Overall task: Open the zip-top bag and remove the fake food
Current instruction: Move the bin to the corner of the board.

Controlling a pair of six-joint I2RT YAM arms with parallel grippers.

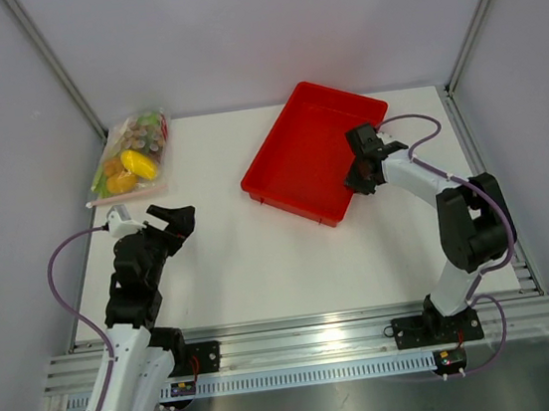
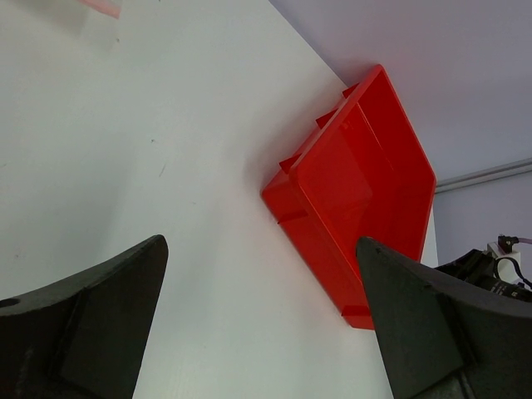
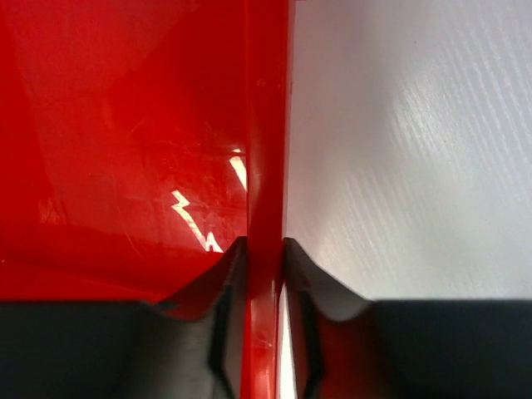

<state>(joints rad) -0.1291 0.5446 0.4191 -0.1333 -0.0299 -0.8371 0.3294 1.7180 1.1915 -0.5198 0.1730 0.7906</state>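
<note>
Bag, where: the bag (image 1: 132, 161) lies flat at 10 o'clock on the desk (image 1: 241, 260), in the far left corner, close to the left arm and well apart from the right.
Bag, look: it is clear, crinkly and bulging. Its pink-red zip strip (image 1: 125, 196) runs along the edge that faces 6 o'clock. We judge the mouth to be sealed, since nothing has spilled out.
Toy food: the toy food (image 1: 139, 164) is all inside the bag, with a yellow piece in the middle, an orange one beside it and green bits toward 12 o'clock.
Tray: the red tray (image 1: 307, 141) sits askew at 1 o'clock, and we see nothing inside it.
Right fingers: the right fingers (image 3: 234, 270) are clenched on the tray's side wall at its 4 o'clock edge. One is inside and one outside, and both look pressed to the plastic.
Why so: we judge the tray is being gripped to shift or steady it as the landing place for the food.
Left fingers: the left fingers (image 1: 169, 223) are released and spread wide with nothing between them. They sit near the bag, at its 6 o'clock, and aim toward 2 o'clock.
Progress: we see the bag untouched, so the opening has not yet begun.
</note>
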